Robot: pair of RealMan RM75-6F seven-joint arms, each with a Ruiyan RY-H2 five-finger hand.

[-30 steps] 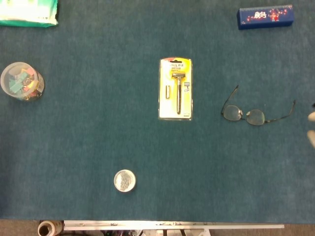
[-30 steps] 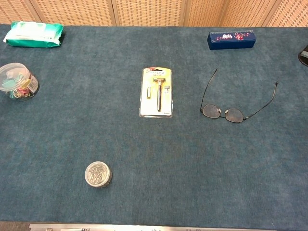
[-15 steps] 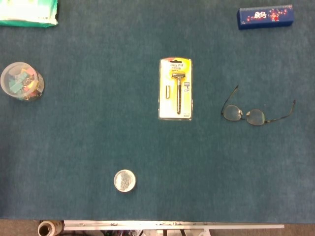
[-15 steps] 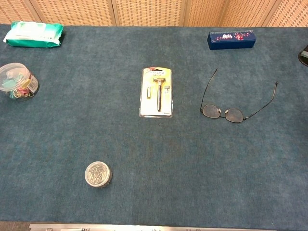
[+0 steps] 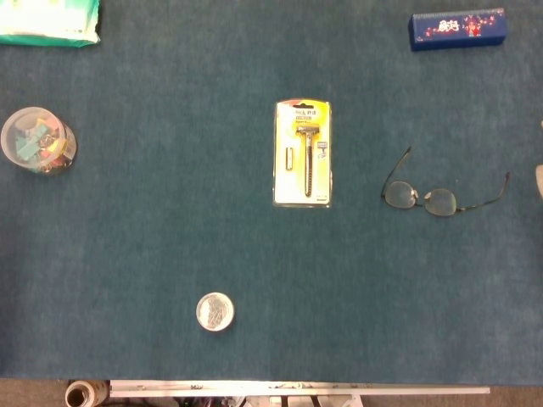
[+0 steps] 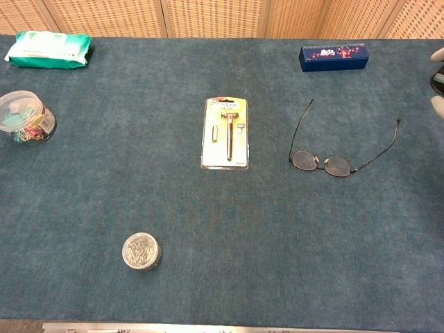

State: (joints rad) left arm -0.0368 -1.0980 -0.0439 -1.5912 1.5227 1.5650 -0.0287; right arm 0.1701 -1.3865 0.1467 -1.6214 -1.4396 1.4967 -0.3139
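Observation:
Only pale fingertips of my right hand (image 5: 539,180) (image 6: 438,104) show, at the right edge of both views; they hold nothing that I can see, and the rest of the hand is out of frame. Nearest to them lies a dark object at the right edge, then wire-rimmed glasses (image 5: 439,196) (image 6: 338,148), unfolded, lenses toward me. A razor in a yellow blister pack (image 5: 303,153) (image 6: 226,133) lies at the middle of the blue-green table. My left hand is in neither view.
A blue box (image 5: 458,28) (image 6: 334,57) sits far right. A green wipes pack (image 5: 48,23) (image 6: 48,48) lies far left, a clear tub of coloured clips (image 5: 36,140) (image 6: 25,116) below it. A small round tin (image 5: 215,311) (image 6: 141,250) stands near the front edge.
The right hand's fingertips showed at the right edge a second ago, left the frame, and now show again, higher in the head view. Nothing on the table has moved.

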